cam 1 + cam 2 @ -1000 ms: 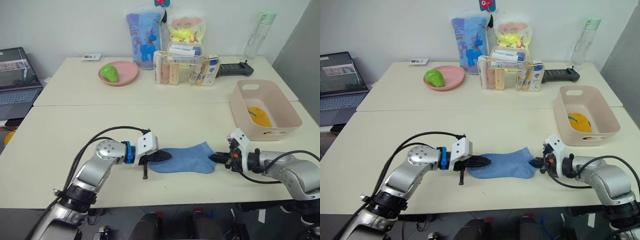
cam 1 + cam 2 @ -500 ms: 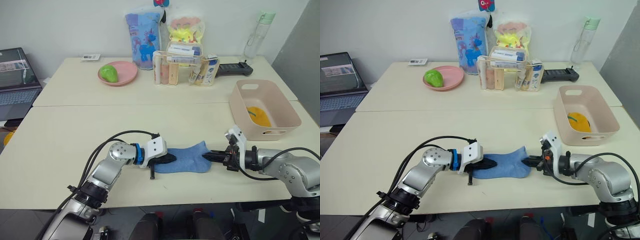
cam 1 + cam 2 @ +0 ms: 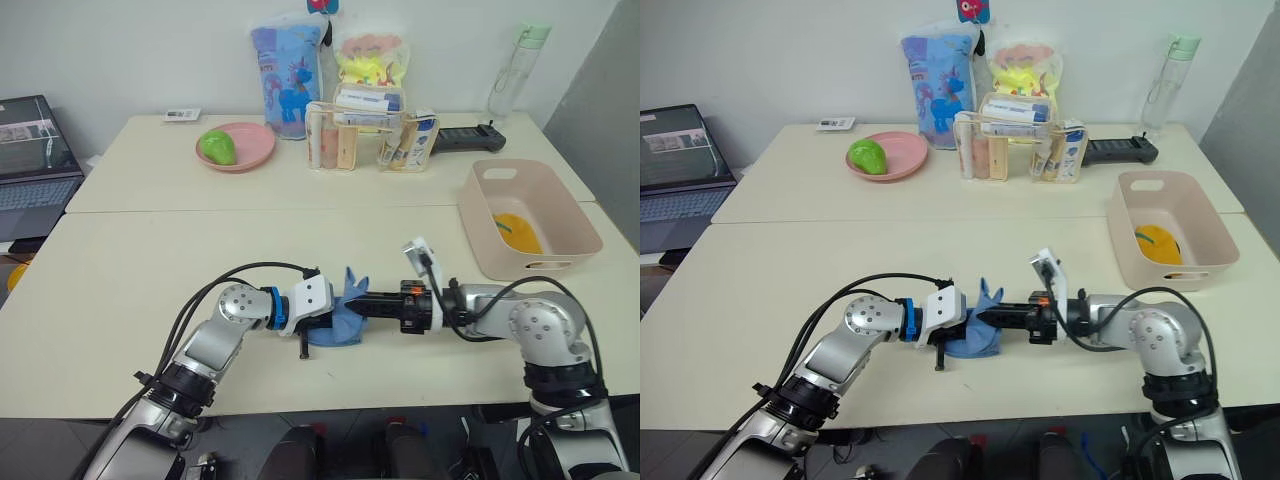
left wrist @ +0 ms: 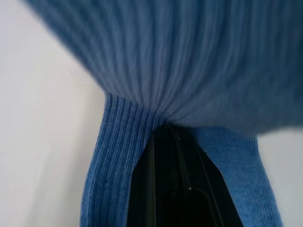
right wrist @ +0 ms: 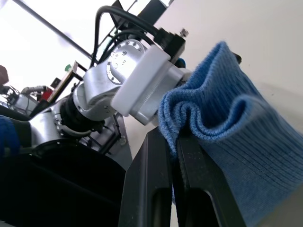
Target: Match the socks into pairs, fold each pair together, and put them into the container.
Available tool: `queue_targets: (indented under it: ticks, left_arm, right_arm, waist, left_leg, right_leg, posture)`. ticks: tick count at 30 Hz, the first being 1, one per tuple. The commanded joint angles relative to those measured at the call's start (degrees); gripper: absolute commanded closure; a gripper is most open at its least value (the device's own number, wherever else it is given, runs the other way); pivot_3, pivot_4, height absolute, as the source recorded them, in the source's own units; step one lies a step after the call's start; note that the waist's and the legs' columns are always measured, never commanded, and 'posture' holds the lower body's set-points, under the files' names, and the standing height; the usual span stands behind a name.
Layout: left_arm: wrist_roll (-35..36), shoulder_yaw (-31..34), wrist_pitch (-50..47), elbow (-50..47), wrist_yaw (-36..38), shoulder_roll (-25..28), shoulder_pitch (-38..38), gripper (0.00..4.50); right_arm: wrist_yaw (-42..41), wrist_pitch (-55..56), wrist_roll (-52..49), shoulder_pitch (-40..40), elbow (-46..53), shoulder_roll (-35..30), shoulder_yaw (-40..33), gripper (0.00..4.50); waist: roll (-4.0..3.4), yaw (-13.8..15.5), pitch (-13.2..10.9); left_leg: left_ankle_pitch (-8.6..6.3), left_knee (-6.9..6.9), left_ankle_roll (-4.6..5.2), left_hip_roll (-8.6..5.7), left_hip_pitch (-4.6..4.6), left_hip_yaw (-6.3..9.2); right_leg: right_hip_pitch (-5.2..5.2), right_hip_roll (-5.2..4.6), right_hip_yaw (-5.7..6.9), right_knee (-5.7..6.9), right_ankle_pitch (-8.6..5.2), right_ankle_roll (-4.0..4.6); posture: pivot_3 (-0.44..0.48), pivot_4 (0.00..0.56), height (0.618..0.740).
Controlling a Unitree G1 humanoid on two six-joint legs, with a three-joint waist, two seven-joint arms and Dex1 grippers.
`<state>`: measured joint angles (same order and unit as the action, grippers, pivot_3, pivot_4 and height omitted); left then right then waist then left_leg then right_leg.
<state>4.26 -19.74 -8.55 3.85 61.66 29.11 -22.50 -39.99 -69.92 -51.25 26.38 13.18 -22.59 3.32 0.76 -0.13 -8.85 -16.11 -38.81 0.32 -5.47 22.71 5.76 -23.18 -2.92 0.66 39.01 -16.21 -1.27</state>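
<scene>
Light blue socks (image 3: 340, 315): I count 1 bundle, seemingly 2 layers, on the table between my 2 grippers. Left gripper (image 3: 333, 317): fingers pinched narrow on the near end, pinning it as the fold's anchor. Right gripper (image 3: 357, 307): closed on the far end, carried over beside the left, so the knit doubles and stands up. Container (image 3: 482, 249): 1, well off past my right arm, with 1 mustard bundle (image 3: 518, 232) inside.
</scene>
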Motion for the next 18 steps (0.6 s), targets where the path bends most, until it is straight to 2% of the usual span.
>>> queue_targets:
  ticks: [1,3,7,10,13,18]
  left_arm:
    - [1.4,2.72,-4.15,-3.83,0.0,2.96,2.14,4.5]
    - [3.41,4.77,-7.19,-6.74,0.32,4.53,2.95,4.5]
    - [9.72,12.01,-14.01,-13.54,3.51,12.02,3.96,4.5]
    - [12.72,15.15,-16.98,-15.29,4.49,15.37,2.93,4.5]
    - [13.53,16.65,-17.66,-14.99,4.22,16.34,0.94,4.5]
    - [13.86,16.86,-17.78,-13.92,4.02,16.33,-1.59,4.5]
  right_arm:
    - [-1.92,3.08,2.41,1.51,-0.4,-0.93,2.14,4.49]
    - [-2.52,3.97,3.57,1.83,-0.84,-1.13,3.45,4.49]
    - [-3.16,6.76,7.11,3.1,-3.28,0.12,7.02,4.49]
    - [-3.31,8.26,9.01,4.08,-5.2,1.63,8.53,4.49]
    - [-4.89,8.48,9.16,4.57,-5.48,2.09,9.12,3.75]
    - [-6.0,6.96,7.9,4.79,-4.92,2.28,7.76,1.95]
  waist:
    - [0.0,-0.06,0.0]
    - [-0.01,-0.24,0.0]
    - [-0.02,-0.95,-0.01]
    - [-0.02,-1.22,-0.02]
    - [-0.01,-0.9,-0.02]
    - [-0.01,-0.95,-0.02]
  left_leg:
    - [0.0,0.0,0.0,0.0,-0.01,0.0]
    - [0.0,0.03,0.0,0.02,-0.01,0.01]
    - [0.0,0.07,-0.01,0.06,0.0,0.04]
    - [0.0,0.07,-0.01,0.05,0.0,0.05]
    - [0.0,0.03,0.0,-0.01,0.03,0.05]
    - [0.0,0.03,-0.01,0.0,0.03,0.05]
  right_leg:
    - [0.0,0.0,0.0,0.01,0.0,0.0]
    - [-0.03,0.01,0.0,0.02,0.0,0.0]
    - [-0.08,0.04,0.0,0.06,0.0,0.01]
    - [-0.08,0.05,0.02,0.04,-0.01,0.01]
    - [-0.05,0.01,0.02,-0.02,0.0,0.0]
    - [-0.07,0.02,0.02,0.0,0.0,0.0]
  posture:
    - [0.0,0.15,0.74]
    - [0.0,0.15,0.74]
    - [0.0,0.15,0.74]
    - [0.0,0.15,0.74]
    - [0.0,0.15,0.74]
    - [0.0,0.15,0.74]
